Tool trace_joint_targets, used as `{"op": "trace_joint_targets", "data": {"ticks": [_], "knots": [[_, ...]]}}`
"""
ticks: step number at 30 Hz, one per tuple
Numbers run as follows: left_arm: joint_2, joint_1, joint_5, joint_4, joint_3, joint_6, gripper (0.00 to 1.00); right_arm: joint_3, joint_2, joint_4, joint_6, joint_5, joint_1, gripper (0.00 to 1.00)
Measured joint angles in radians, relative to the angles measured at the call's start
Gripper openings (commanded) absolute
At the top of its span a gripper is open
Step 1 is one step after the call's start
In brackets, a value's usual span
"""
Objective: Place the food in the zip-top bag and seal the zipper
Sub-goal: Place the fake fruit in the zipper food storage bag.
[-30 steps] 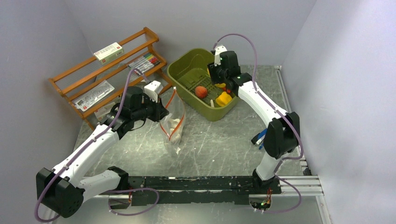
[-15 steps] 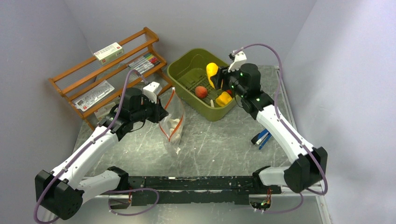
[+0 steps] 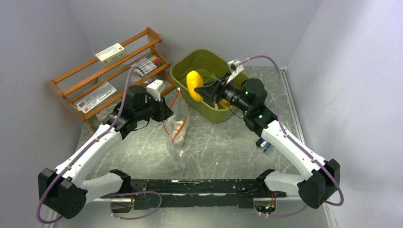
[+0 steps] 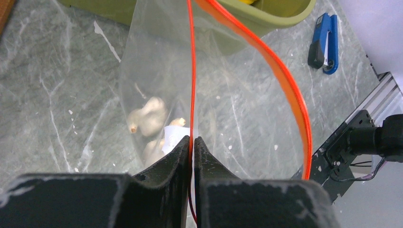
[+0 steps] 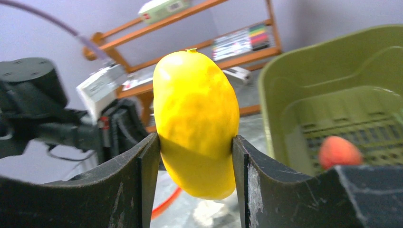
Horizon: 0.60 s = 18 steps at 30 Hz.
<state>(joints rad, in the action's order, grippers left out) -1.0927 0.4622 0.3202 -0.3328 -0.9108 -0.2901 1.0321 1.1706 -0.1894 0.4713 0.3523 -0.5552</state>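
Observation:
The clear zip-top bag (image 3: 176, 124) stands on the table with its mouth open. The red-orange zipper (image 4: 281, 72) loops round the mouth. My left gripper (image 4: 192, 142) is shut on the near zipper strip (image 4: 190, 71) and holds that side up; it also shows in the top view (image 3: 166, 114). White food pieces (image 4: 149, 117) lie inside the bag. My right gripper (image 5: 196, 142) is shut on a yellow fruit (image 5: 197, 118) and holds it in the air (image 3: 193, 86) over the basket's left edge, right of the bag. A red-orange round piece (image 5: 338, 151) lies in the basket.
The olive-green basket (image 3: 223, 116) stands at the back centre. A wooden rack (image 3: 109, 71) with markers (image 3: 150, 61) is at the back left. A blue stapler (image 3: 264, 142) lies by the right arm. A black rail (image 3: 204, 186) runs along the near edge.
My right gripper has lifted the yellow fruit out of the basket and swung it left toward the bag. My left gripper has kept its hold on the bag's edge.

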Motion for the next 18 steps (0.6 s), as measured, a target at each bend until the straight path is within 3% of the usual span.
{"op": "trace_joint_targets", "data": {"ticks": [10,18], "knots": [[0.004,0.000,0.013,0.020,-0.011,-0.010,0.07,-0.071,0.027,-0.203,0.033,-0.071,-0.283,0.17],[0.035,0.000,0.026,0.038,-0.011,-0.018,0.07,-0.169,0.074,-0.304,0.013,-0.181,-0.338,0.18]]}}
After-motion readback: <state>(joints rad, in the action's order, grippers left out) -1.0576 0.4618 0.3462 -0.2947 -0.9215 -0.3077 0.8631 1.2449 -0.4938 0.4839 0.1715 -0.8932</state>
